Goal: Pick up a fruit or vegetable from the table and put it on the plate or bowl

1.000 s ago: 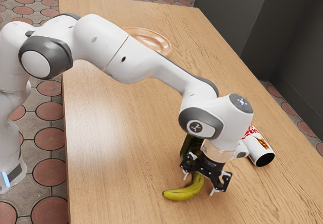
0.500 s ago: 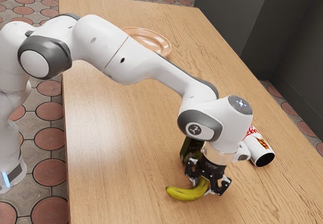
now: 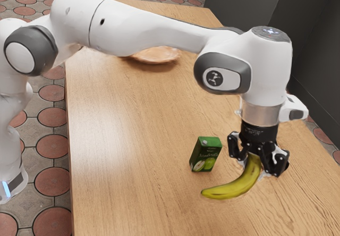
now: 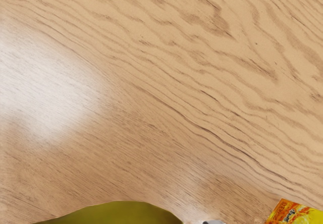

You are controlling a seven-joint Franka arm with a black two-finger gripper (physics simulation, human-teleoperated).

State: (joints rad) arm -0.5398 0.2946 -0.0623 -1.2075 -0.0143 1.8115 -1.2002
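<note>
The gripper pinches the banana by its upper end — pick-up looks done; next, carry it across to the plate.

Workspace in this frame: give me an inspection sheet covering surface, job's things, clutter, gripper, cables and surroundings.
Surface: wooden table, plain grain with a bright patch of light.
Job's things: banana gripped at its upper end, its other end hanging low near the table; plate at the far end, partly behind the arm, its visible part bare.
Clutter: green juice carton upright beside the banana; an orange and yellow printed thing near the hand in the wrist view, cannot tell what.
Gripper: the gripper is shut on the banana.
Cables: nothing seen.
Surroundings: red tiled floor, dark wall.
</note>
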